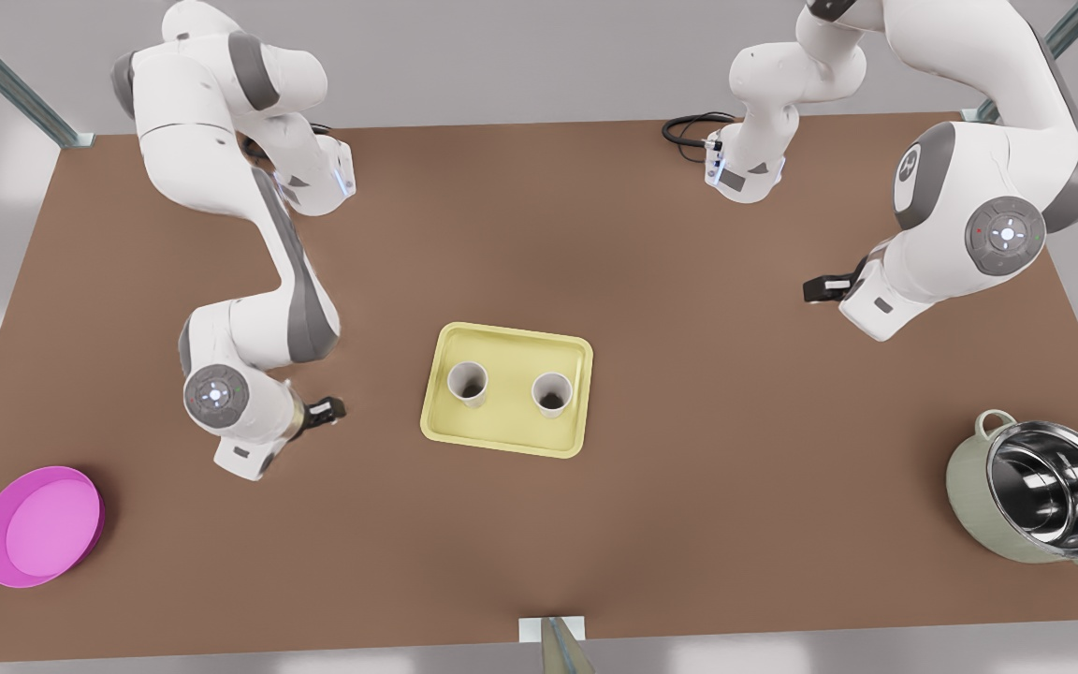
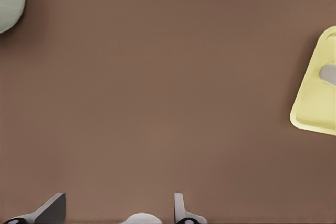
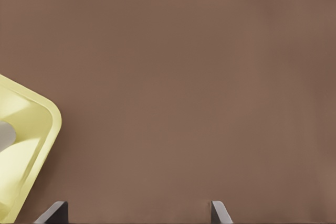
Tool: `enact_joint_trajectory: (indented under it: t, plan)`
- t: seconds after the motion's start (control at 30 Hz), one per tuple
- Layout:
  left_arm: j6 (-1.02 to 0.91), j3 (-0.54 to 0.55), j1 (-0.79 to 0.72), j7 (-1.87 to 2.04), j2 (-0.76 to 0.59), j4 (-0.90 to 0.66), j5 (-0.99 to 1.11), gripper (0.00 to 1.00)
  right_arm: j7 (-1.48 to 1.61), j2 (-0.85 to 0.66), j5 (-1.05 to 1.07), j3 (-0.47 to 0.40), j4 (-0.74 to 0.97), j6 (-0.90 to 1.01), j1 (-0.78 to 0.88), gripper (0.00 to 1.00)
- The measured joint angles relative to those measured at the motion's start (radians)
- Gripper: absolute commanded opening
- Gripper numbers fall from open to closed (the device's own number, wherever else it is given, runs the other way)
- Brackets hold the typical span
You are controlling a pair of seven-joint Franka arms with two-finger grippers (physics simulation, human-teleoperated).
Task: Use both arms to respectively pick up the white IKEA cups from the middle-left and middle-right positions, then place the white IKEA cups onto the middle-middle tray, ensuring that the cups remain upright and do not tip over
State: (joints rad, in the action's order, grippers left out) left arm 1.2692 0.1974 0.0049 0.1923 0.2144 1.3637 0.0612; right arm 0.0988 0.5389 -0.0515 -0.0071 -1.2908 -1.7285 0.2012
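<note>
Fingers (image 2: 52,211) spread, empty, on left gripper (image 1: 815,288) and right gripper (image 1: 328,409), each well off the tray (image 1: 505,426).

Left gripper (image 1: 820,288) hangs open, well apart from the tray (image 1: 505,440); right gripper (image 1: 331,409) gapes nearer it.

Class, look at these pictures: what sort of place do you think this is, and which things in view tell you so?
Most likely a simulated robot test bench, not a real kitchen: two white arms are mounted at a plain brown table, and a yellow tray holding two white cups, a magenta dish and a pot are spaced out like props.
</note>
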Motion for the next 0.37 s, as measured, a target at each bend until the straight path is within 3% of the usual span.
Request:
enact_joint_trajectory:
  t: [0.1, 0.23, 0.37]
  plan:
    - [-0.001, 0.0, 0.0, -0.012, 0.0, 0.0, 0.0, 1.0, -0.004, -0.103, -0.01, -0.015, 0.113, 0.133, -0.043, 1.0]
    - [-0.002, 0.0, 0.0, -0.026, 0.0, 0.0, 0.0, 1.0, -0.008, -0.338, -0.016, -0.018, -0.024, 0.272, -0.114, 1.0]
    - [-0.003, 0.0, 0.0, -0.037, 0.0, 0.0, 0.001, 1.0, -0.01, -0.393, -0.017, -0.044, -0.092, 0.34, -0.14, 1.0]
